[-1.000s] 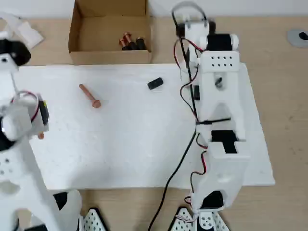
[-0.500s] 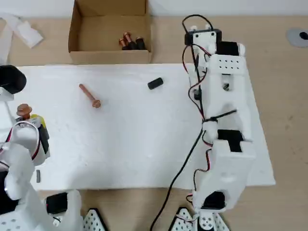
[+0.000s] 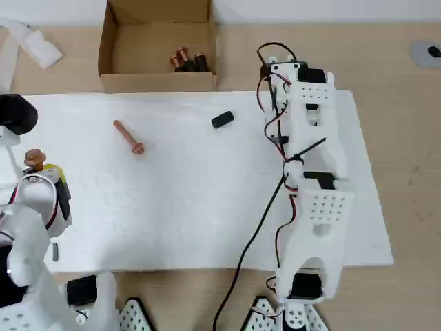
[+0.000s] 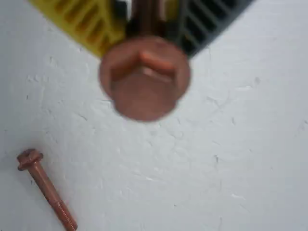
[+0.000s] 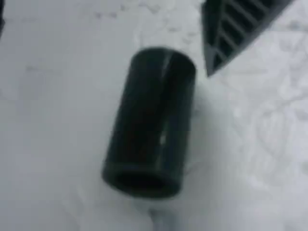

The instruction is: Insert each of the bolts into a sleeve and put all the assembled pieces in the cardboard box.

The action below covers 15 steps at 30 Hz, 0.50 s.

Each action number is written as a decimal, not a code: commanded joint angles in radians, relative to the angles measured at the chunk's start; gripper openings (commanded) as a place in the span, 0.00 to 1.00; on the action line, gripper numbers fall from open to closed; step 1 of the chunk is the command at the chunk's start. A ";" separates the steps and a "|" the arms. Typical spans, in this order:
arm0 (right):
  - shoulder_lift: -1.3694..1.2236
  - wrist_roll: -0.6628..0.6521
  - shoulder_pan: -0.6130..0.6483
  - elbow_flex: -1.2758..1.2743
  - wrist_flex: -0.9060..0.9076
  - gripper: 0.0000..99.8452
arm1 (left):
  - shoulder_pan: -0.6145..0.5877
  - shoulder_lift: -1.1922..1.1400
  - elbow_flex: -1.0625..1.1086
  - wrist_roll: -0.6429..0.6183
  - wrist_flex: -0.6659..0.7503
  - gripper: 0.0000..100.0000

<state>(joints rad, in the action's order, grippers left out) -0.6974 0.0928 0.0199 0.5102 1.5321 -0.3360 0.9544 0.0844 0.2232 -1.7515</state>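
Note:
My left gripper (image 4: 147, 21) is shut on a copper bolt (image 4: 144, 79), held head up above the white mat between a yellow and a black finger. From above, this held bolt (image 3: 34, 158) is over the mat's left edge. A second copper bolt (image 3: 129, 136) lies loose on the mat, also seen as the loose bolt (image 4: 45, 187). A black sleeve (image 3: 222, 119) lies on its side near the mat's far edge. The sleeve (image 5: 149, 125) is free on the mat, just ahead of my right gripper's black finger (image 5: 240, 29); the jaws stand apart. The right arm (image 3: 310, 124) rises to the sleeve's right.
The cardboard box (image 3: 110, 48) stands beyond the mat's far edge with assembled copper and black pieces (image 3: 187, 60) inside. The white mat (image 3: 179, 207) has free room in its middle. Cables (image 3: 275, 172) hang along the right arm.
The left arm drew back toward the near left and turned its bolt head up. The right arm folded and swung its wrist down toward the sleeve.

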 commanded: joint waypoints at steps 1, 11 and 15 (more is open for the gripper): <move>-0.010 0.005 0.004 0.076 -0.002 0.32 | 0.014 0.010 -0.002 0.002 -0.002 0.00; -0.025 0.012 0.061 0.101 0.003 0.28 | 0.009 0.015 -0.002 0.002 -0.002 0.00; -0.025 0.048 0.065 0.101 0.003 0.28 | 0.011 0.015 -0.002 0.002 -0.002 0.00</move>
<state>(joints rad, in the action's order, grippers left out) -0.7296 0.1066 0.0644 0.5685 1.5351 -0.3360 0.9605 0.0844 0.2232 -1.7515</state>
